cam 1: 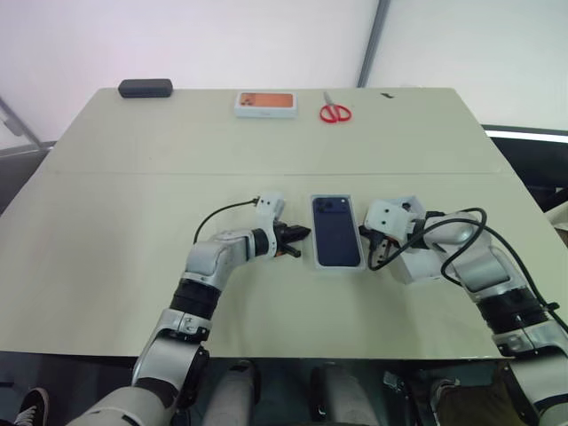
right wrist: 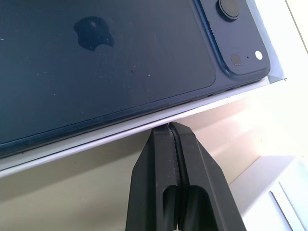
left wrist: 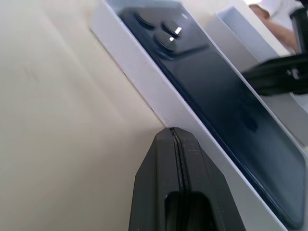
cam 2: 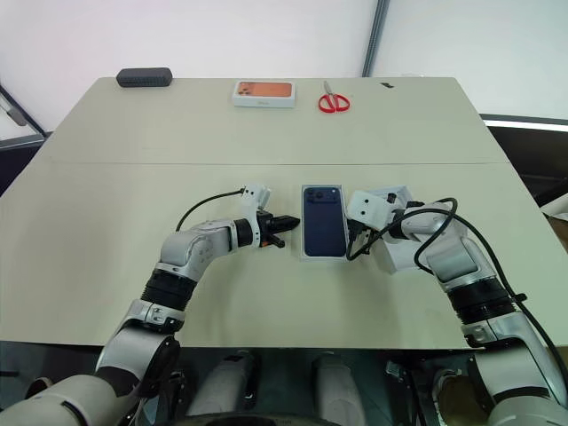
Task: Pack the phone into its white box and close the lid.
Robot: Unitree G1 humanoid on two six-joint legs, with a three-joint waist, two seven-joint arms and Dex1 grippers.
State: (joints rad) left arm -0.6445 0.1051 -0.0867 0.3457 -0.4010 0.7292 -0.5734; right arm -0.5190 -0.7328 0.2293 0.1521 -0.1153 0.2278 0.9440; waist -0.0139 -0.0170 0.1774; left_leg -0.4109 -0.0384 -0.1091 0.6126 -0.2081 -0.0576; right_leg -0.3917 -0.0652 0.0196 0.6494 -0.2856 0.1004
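Note:
The phone [cam 1: 335,231], dark navy, lies back up inside the white box [left wrist: 144,72] at the table's middle, its camera cluster at the far end. My left gripper [cam 1: 304,235] is shut and empty, its tip right against the box's left wall. My right gripper [right wrist: 169,126] is also shut and empty, its tip at the box's right wall. The lid [cam 2: 399,253] lies hollow side up on the table to the right of the box, partly under my right wrist.
At the table's far edge lie a white box with an orange picture [cam 1: 265,104], red scissors [cam 1: 335,112] and a black case [cam 1: 145,88]. The tan table [cam 1: 133,204] stretches bare to the left and behind the box.

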